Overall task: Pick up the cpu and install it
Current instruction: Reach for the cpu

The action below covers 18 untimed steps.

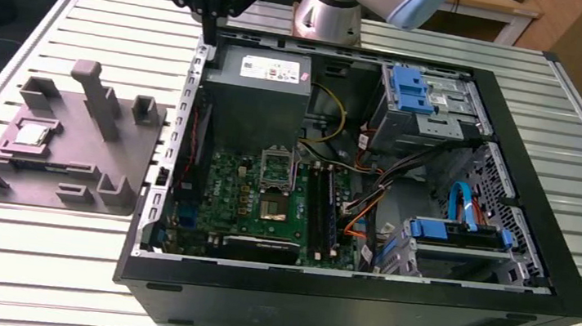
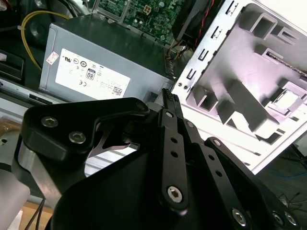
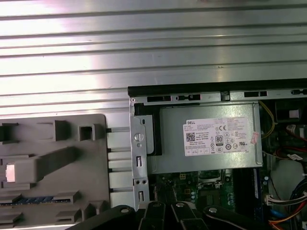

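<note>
Hanging over a corner of the open computer case [image 1: 362,311], on the side toward the arm's base [image 1: 327,19], the gripper [image 1: 209,36] points down above the spot where the case wall meets the big grey power supply box [image 1: 259,98]. Its fingers are pressed together and hold nothing; in the second wrist view the black linkages run in to one narrow tip. The cpu [image 1: 31,134] is well apart from the gripper. It lies flat in a square recess of the grey plastic plate [image 1: 101,187], with its pale metal top facing up. That plate rests on the slatted metal table [image 1: 38,266], just beside the case on the exterior view's left. Upright blocks stand on the plate around the chip, and the tallest one rises near it. Inside the case the green motherboard [image 1: 262,225] lies next to the power supply box. A square socket [image 1: 273,204] sits near the board's middle, and its frame is open. Coloured cables [image 1: 375,197] and blue drive brackets [image 1: 409,90] crowd the rest of the case, on the exterior view's right.
</note>
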Motion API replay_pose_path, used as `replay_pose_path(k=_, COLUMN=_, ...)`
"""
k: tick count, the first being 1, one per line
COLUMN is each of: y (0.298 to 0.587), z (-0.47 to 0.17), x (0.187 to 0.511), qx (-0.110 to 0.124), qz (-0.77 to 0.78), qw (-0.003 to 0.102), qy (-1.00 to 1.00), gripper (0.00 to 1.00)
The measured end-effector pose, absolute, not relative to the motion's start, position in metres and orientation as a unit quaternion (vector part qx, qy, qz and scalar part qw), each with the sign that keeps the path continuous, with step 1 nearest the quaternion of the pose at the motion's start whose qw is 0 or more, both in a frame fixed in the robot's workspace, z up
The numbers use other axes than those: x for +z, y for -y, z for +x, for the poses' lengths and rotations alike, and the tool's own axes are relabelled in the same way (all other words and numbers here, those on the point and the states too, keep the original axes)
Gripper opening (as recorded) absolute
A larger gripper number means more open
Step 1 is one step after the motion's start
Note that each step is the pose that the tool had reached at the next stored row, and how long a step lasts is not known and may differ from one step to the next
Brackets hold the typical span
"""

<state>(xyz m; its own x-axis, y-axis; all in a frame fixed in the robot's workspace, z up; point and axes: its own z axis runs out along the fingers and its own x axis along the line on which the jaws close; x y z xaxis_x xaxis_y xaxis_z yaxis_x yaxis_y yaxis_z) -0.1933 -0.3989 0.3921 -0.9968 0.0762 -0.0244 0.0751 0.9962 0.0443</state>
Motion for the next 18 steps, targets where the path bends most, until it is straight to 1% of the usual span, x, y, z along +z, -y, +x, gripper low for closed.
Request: replay_pose_path(k=18, y=0.399, z=-0.22, x=0.392, qx=0.022, qz=0.049, qw=0.013, qy=-0.998, gripper=0.1)
